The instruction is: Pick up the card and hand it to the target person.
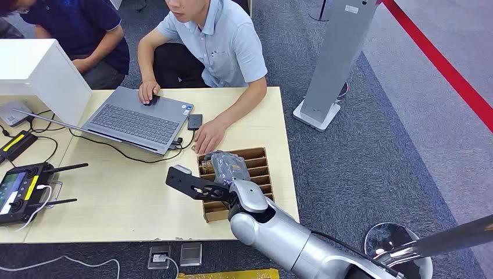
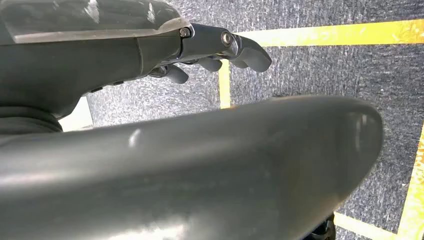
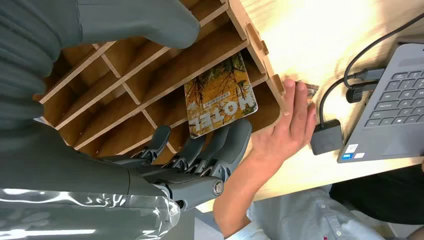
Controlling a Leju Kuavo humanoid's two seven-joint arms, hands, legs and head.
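A card point(image 3: 220, 95) printed with autumn trees and the word HOTEL leans in a slot of the wooden divider box point(image 3: 150, 65) on the table. My right hand point(image 3: 190, 160) hovers over that slot. Its fingertips point(image 3: 235, 132) are close to the card's edge and its thumb point(image 3: 135, 22) is spread well away, with nothing gripped. In the head view this hand point(image 1: 229, 165) covers the middle of the box point(image 1: 258, 157). A seated person point(image 1: 218, 40) in a light blue shirt rests a hand point(image 1: 209, 136) against the box's far side. My left hand point(image 2: 225, 47) hangs over the carpet, holding nothing.
An open laptop point(image 1: 139, 119) with cables, a small dark hub point(image 1: 195, 121), a remote controller point(image 1: 20, 189) and a white case point(image 1: 35, 70) take up the table's left half. A second person point(image 1: 81, 35) sits at the far left. A grey floor stand point(image 1: 334, 64) rises to the right.
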